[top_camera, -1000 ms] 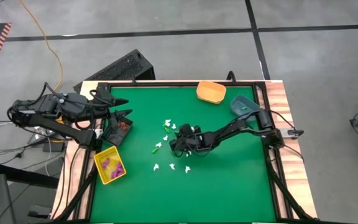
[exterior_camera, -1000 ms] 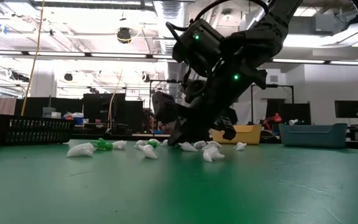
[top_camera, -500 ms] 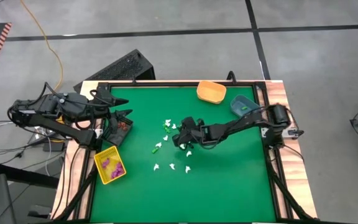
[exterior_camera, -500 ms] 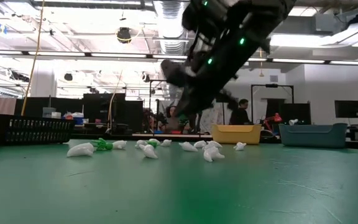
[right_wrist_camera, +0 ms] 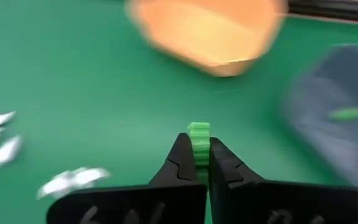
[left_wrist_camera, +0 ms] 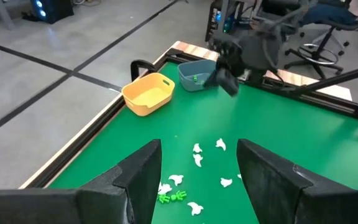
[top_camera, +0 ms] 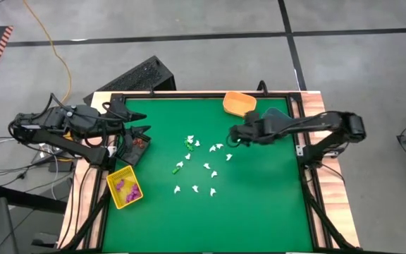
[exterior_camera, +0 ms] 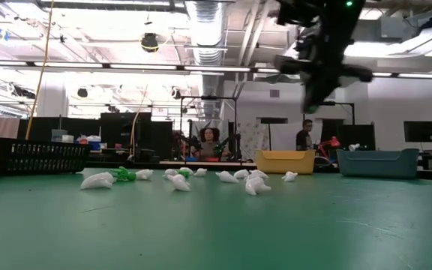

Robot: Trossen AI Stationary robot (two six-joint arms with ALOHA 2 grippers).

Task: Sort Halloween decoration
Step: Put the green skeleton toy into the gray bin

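White trinkets [top_camera: 204, 168] lie scattered mid-mat, with green ones [top_camera: 178, 168] among them; the low view shows them as a row [exterior_camera: 178, 180]. My right gripper [top_camera: 235, 135] hangs high above the mat [exterior_camera: 317, 71], between the cluster and the far-right bins, and is shut on a green trinket [right_wrist_camera: 198, 135]. My left gripper [top_camera: 139, 131] waits open at the table's left edge above the black bin [top_camera: 135, 146]; its fingers frame the left wrist view [left_wrist_camera: 199, 180]. My right gripper pinches the green trinket's lower part [right_wrist_camera: 198, 149] between its two fingertips [right_wrist_camera: 180, 163]. The trinket's ribbed top sticks out past the fingertips. It is lifted clear of the mat.
A yellow bin [top_camera: 124, 188] with purple trinkets sits near left. The black bin holds reddish ones. An orange bin [top_camera: 240, 104] and a blue bin [top_camera: 276, 118], which has a green piece inside, stand at the far right. People show in the room behind.
My right gripper has risen from the trinket cluster in mid-mat and swung toward the table's far right, toward the orange and blue bins. The white trinkets it had covered now show on the mat.
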